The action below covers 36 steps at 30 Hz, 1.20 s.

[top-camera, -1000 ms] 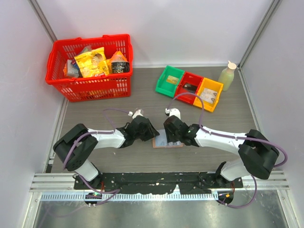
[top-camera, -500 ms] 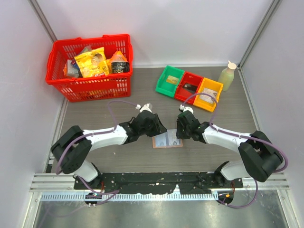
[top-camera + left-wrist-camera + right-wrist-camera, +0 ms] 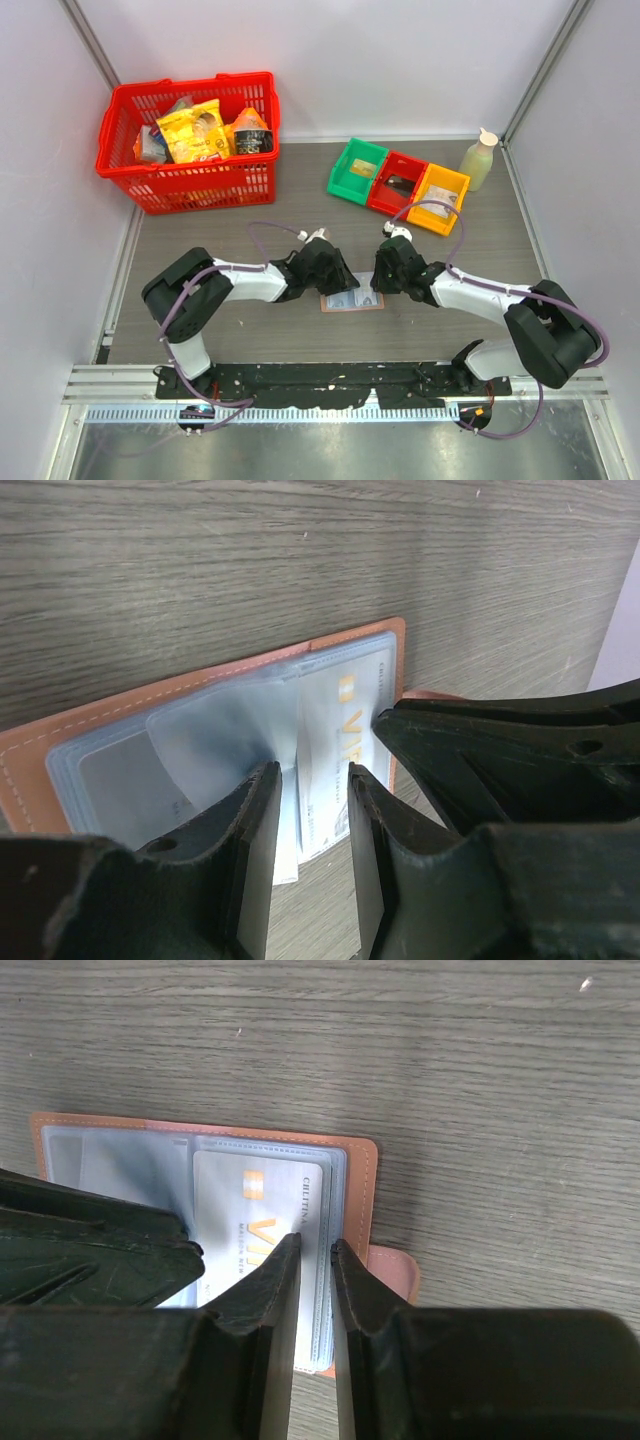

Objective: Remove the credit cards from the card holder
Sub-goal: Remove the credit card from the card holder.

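Fingers of the left end effector [image 3: 308,780] stand narrowly apart over the open card holder [image 3: 30,755], with a lifted clear sleeve [image 3: 215,740] and a thin pale edge rising into the gap. Whether they are pinching that edge cannot be told. The right end effector [image 3: 315,1255] has its jaws almost together over the right edge of a credit card [image 3: 260,1210], and a firm grip there cannot be confirmed either.

That card lies inside its pocket on the right half of the holder, which is spread flat on the table [image 3: 480,1060] between the two arms, its snap tab [image 3: 395,1270] sticking out to one side. No card lies loose on the table, so by my reading the removal has hardly begun: the holder is open and every card is left to pull.

Orange letters "VI" and a small orange square show on the card. The fine print beside them is too small to read, as are the packets in the red basket [image 3: 200,185].
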Each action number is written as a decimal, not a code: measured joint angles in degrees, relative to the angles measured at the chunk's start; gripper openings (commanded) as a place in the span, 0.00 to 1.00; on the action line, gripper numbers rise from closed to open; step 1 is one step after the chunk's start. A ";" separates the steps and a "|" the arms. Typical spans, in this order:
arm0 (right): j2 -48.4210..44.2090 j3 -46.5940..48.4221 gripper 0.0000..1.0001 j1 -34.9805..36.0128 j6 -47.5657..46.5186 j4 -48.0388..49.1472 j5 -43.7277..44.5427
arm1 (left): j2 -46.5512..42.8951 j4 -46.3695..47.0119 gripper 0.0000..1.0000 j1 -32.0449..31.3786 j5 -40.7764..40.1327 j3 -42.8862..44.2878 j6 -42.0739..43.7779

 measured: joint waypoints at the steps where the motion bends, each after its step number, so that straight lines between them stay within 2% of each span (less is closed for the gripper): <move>1: -0.04 -0.04 0.22 -0.02 0.04 0.09 -0.04 | 0.42 0.76 0.36 0.02 0.44 -0.04 -0.28; 8: -0.24 -0.39 0.20 -0.17 0.52 0.50 -0.15 | 0.46 2.99 0.35 0.00 1.27 -1.20 -1.88; 18: -0.42 -0.55 0.19 -0.28 0.81 0.59 -0.24 | -6.49 -1.44 0.31 -1.46 -0.09 -0.22 0.55; 27: -0.50 -0.66 0.19 -0.31 0.83 0.66 -0.28 | -2.12 -1.07 0.24 -1.92 0.04 1.03 -0.39; 36: -1.01 -1.36 0.18 -0.50 0.83 1.33 -0.70 | -0.24 3.23 0.22 -0.46 0.55 -3.13 -3.21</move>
